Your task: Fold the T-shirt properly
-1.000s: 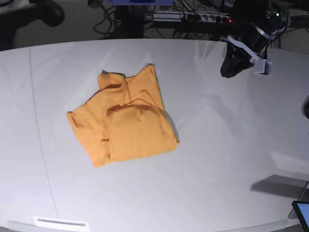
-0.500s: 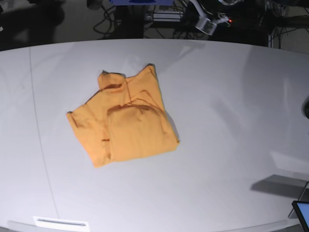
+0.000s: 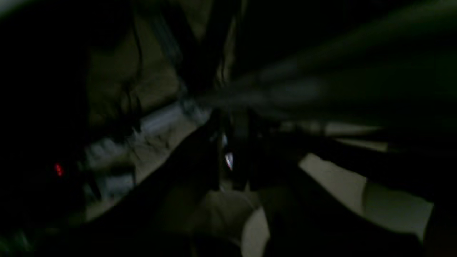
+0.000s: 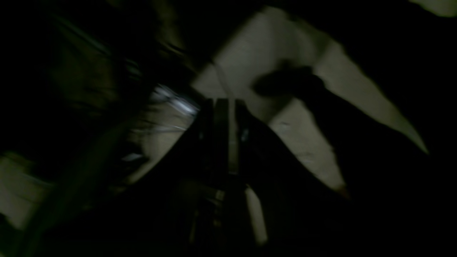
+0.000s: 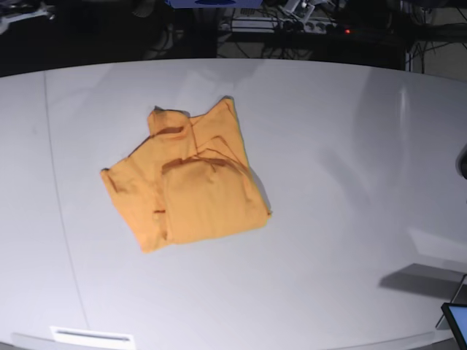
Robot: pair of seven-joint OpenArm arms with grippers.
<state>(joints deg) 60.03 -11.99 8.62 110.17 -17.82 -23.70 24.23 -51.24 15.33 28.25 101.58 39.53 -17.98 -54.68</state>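
The T-shirt [image 5: 186, 182] lies folded into a rough, lopsided bundle on the white desk [image 5: 350, 219], well apart from both arms, which are off over the dark cabled area beyond the desk's far edge. Only a pale sliver that may be the left end effector [image 5: 306, 9] shows at the top of the base view, and another at the top-left corner that may be the right end effector [image 5: 25, 9]; neither is sure.

The wrist views are dark and smeared. In the left wrist view the left end effector [image 3: 230, 157] reads as two dark fingers pressed nearly together with nothing between them. In the right wrist view the right end effector [image 4: 225, 139] likewise shows its fingers drawn close, with nothing gripped. Both are closed and empty.

The orange fabric looks thin, light and limp: it should drape and slide over itself and not keep a crease firmly. Judged from the uneven edges and the layers showing at the collar end, a tidier fold would mean pinching a layered edge or corner, such as the lower corner nearest the camera, and dragging it flat without lifting it high.

Only the base view shows the garment and desk. The wrist views show finger spacing, floor patches and a red indicator light [image 3: 58, 169], but no shirt.
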